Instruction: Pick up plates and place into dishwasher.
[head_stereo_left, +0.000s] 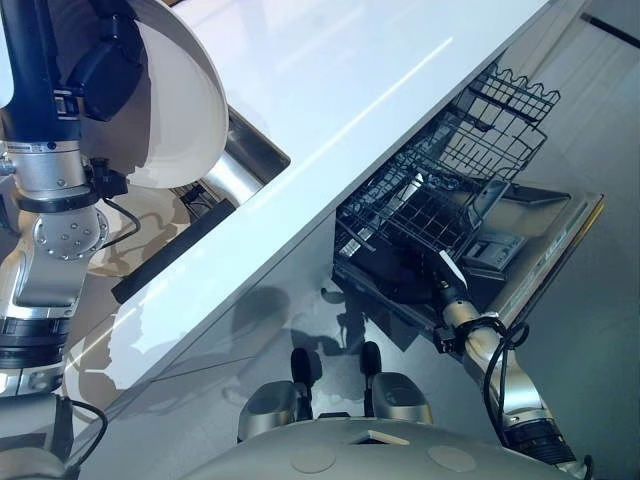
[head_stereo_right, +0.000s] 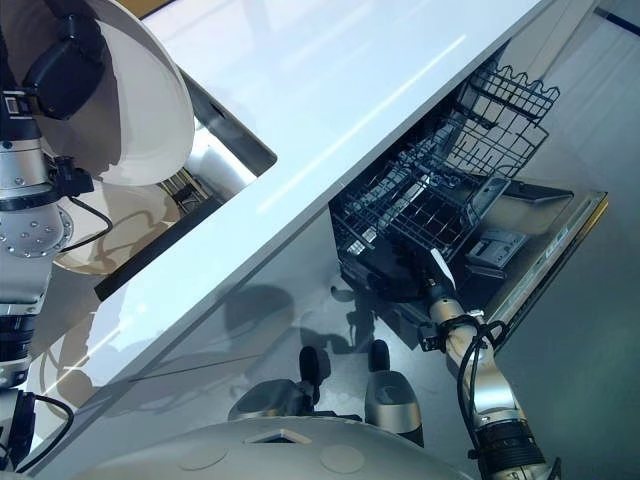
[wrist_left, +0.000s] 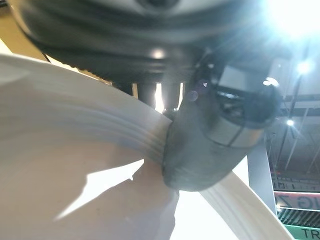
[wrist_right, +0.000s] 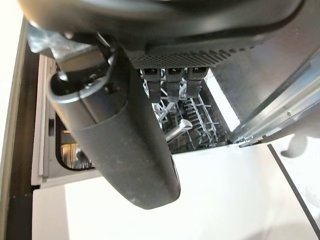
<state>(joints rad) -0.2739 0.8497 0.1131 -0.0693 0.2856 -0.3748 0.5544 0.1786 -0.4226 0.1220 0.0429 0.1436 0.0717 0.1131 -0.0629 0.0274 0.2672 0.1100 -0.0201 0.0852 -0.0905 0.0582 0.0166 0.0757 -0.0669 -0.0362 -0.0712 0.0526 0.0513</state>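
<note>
A white plate (head_stereo_left: 180, 110) is held up on edge at the upper left, above the sink, with my left hand (head_stereo_left: 100, 70) shut on its rim. In the left wrist view the thumb (wrist_left: 210, 135) presses on the plate (wrist_left: 75, 165) at its rim. My right hand (head_stereo_left: 410, 265) reaches low on the right to the front of the dishwasher's dark wire rack (head_stereo_left: 430, 200). Its fingers (wrist_right: 170, 82) stretch straight toward the rack's tines and hold nothing. The dishwasher door (head_stereo_left: 540, 240) hangs open below the rack.
A long white counter (head_stereo_left: 330, 110) runs diagonally between the two hands. A steel sink (head_stereo_left: 240, 160) is sunk into it under the plate. A second wire rack (head_stereo_left: 505, 115) sticks out above the first one. Grey floor lies beside the dishwasher door.
</note>
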